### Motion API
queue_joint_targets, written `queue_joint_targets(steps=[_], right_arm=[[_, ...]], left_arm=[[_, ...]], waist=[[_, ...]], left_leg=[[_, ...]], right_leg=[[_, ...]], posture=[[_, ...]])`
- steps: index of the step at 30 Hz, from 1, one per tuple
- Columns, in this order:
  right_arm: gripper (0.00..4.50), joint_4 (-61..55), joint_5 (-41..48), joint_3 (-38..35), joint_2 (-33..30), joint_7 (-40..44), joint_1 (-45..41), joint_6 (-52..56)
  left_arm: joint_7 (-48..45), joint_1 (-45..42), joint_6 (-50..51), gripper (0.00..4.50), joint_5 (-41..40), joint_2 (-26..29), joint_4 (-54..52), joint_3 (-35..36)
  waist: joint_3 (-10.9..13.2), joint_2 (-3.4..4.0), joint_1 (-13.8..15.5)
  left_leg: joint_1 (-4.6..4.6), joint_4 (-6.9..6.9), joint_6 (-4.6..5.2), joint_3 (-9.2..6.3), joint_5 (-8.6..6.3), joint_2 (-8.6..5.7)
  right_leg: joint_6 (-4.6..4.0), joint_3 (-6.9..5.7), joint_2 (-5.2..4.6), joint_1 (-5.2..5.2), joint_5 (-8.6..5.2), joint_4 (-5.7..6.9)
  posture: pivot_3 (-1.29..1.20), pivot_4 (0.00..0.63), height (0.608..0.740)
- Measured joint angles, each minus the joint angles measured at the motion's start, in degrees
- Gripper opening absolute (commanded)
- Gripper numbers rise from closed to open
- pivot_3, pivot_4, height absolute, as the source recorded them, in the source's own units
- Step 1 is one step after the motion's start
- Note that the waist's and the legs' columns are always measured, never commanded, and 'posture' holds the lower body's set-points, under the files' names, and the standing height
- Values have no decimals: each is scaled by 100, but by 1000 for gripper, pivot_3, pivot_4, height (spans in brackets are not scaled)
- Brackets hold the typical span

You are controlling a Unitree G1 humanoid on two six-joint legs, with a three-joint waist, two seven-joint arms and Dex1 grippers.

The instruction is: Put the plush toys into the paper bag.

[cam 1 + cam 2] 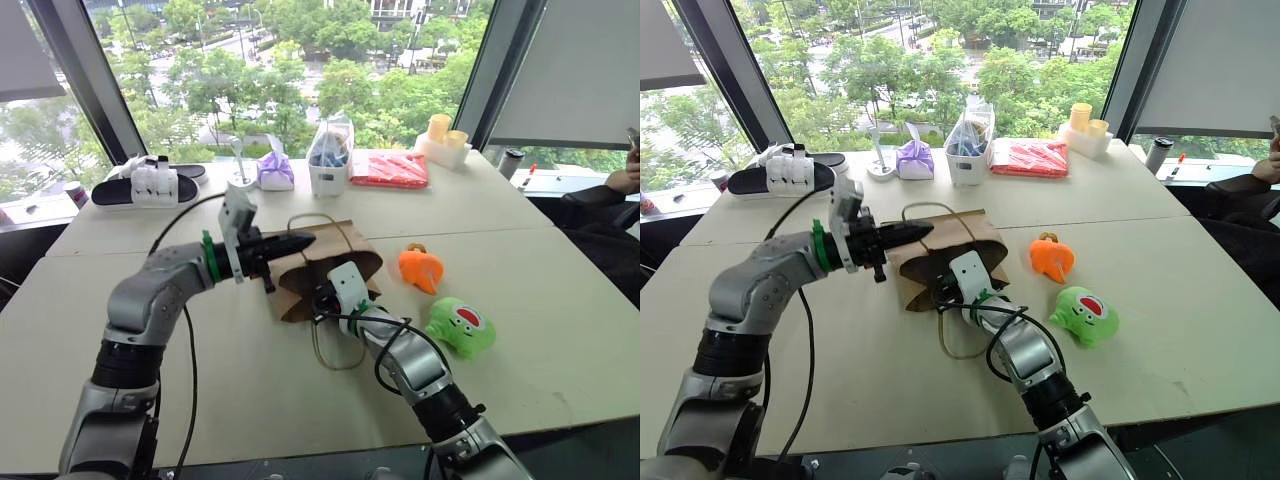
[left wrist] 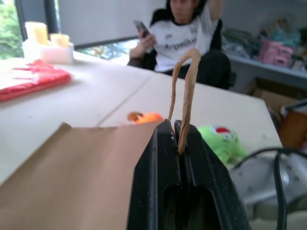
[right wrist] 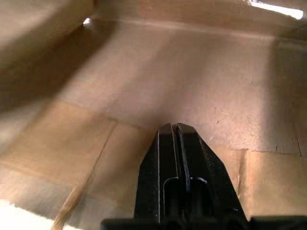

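Observation:
The brown paper bag lies on its side at the middle of the table, mouth toward me. My left gripper is shut on one of its thin tan handles and holds that side of the bag up off the table. My right gripper is shut and empty, reaching inside the bag with brown paper all around it; from the head view only its wrist shows at the bag's mouth. The orange plush toy and the green plush toy lie on the table to the right of the bag.
The bag's other handle loop trails on the table toward me. Along the far edge stand black-and-white slippers, a purple cloth bundle, a clear plastic bag, a red packet and yellow cups. A person sits at the right.

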Motion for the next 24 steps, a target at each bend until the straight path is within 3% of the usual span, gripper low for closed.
queue_joint_targets(steps=[5,10,17,24], right_arm=[[0,56,-131,-17,-16,194,5,-94],[0,-61,-222,-51,-29,269,149,-168],[0,-773,-195,-269,-239,440,465,280],[0,-3352,470,-1078,-915,952,760,1808]], left_arm=[[619,-1097,-179,28,0,-111,743,517],[990,-1474,-354,28,-4,-309,1218,742],[771,-448,-325,28,-72,-472,350,406],[616,242,-471,28,88,-542,-6,15]], waist=[[-1,0,-23],[-1,0,-28],[-2,1,-14],[-2,1,29]], left_leg=[[2,-1,-8,0,5,-3],[1,-2,-12,0,7,-4],[-3,0,-12,0,7,-4],[-7,-1,2,-5,-1,-6]], right_leg=[[0,0,0,1,0,1],[1,0,-1,0,0,0],[1,2,-1,-1,0,0],[0,1,-3,-3,0,-1]], posture=[[0,150,740],[0,150,740],[0,150,740],[0,150,740]])
